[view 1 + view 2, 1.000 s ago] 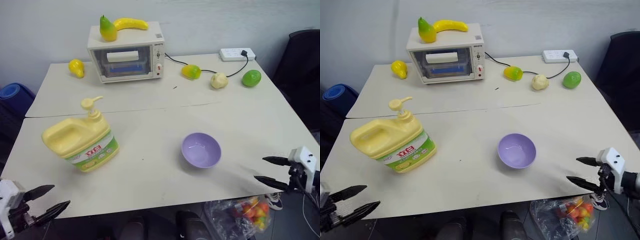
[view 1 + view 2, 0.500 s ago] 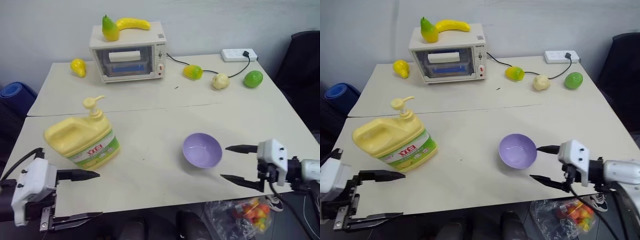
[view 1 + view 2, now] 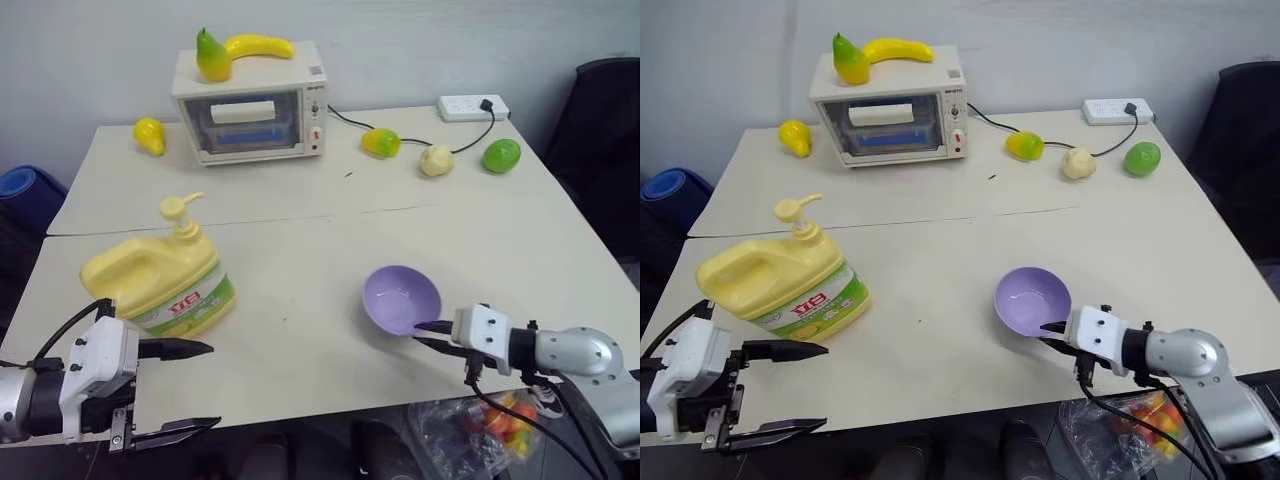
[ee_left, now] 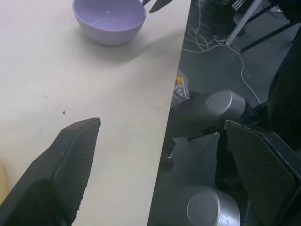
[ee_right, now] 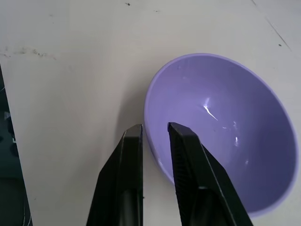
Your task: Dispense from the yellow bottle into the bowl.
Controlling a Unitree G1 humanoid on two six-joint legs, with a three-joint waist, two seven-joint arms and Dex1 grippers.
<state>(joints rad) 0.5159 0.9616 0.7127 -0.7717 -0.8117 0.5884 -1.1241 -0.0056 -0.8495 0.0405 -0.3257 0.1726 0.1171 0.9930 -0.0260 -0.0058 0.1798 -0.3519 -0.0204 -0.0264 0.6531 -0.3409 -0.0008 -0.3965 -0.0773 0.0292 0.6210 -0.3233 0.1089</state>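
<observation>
The yellow bottle [image 3: 160, 285] stands at the table's front left, its pump top pointing right. My left gripper [image 3: 212, 385] hangs open just in front of it at the table's near edge, one finger over the table and one past the edge, touching nothing. The lavender bowl [image 3: 400, 298] sits at the front right, upright. My right gripper [image 3: 420, 334] is shut on the bowl's near rim; the right wrist view shows one finger [image 5: 181, 141] inside the bowl [image 5: 225, 136] and the other outside. The left wrist view looks across the bare tabletop to the bowl [image 4: 109, 19].
A white toaster oven [image 3: 250, 105] stands at the back with a pear and a banana on top. Toy fruits [image 3: 437, 160] and a power strip [image 3: 472, 107] with its cord lie along the back. A black chair [image 3: 600, 130] is at the right, a bag [image 3: 490, 420] on the floor.
My right gripper has come in from the right edge to the bowl and shut on its rim. My left gripper has risen and moved right, up to the table's edge in front of the bottle.
</observation>
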